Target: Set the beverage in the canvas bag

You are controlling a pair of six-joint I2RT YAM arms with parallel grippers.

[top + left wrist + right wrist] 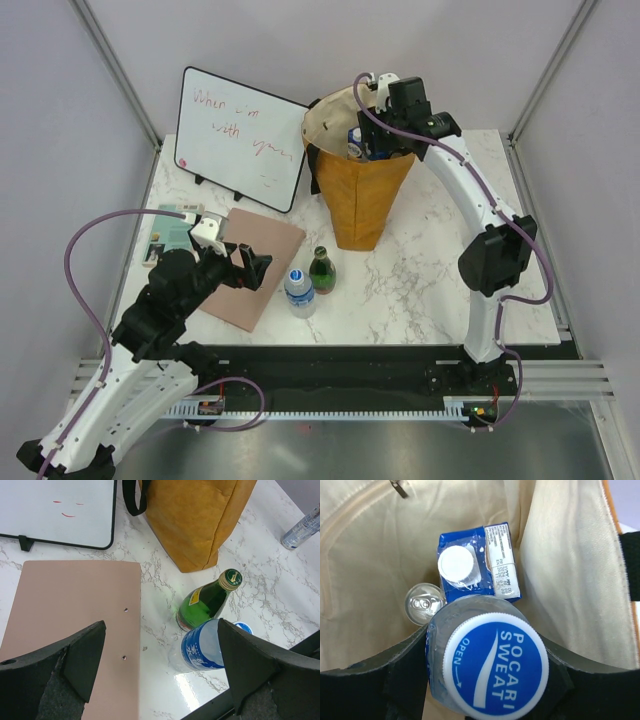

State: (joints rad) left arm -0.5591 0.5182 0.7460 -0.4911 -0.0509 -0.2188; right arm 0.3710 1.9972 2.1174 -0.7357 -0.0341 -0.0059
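Between the right gripper's (485,667) black fingers (402,675), pinched: a clear plastic bottle (495,665), its blue cap reading "POCARI SWEAT" and "OPEN", inside the mustard-brown canvas bag (565,555). It sits above a blue carton (480,562) and a silver can (424,603). Left gripper (160,630): fingers spread, over a pink board (75,610).

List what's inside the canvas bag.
Inside the canvas bag: a blue carton, a can, and a Pocari Sweat bottle in the right gripper. The bottle covers whatever lies beneath.

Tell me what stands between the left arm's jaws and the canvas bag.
A green glass bottle and a blue-labelled water bottle stand there, short of the canvas bag; left wrist view.
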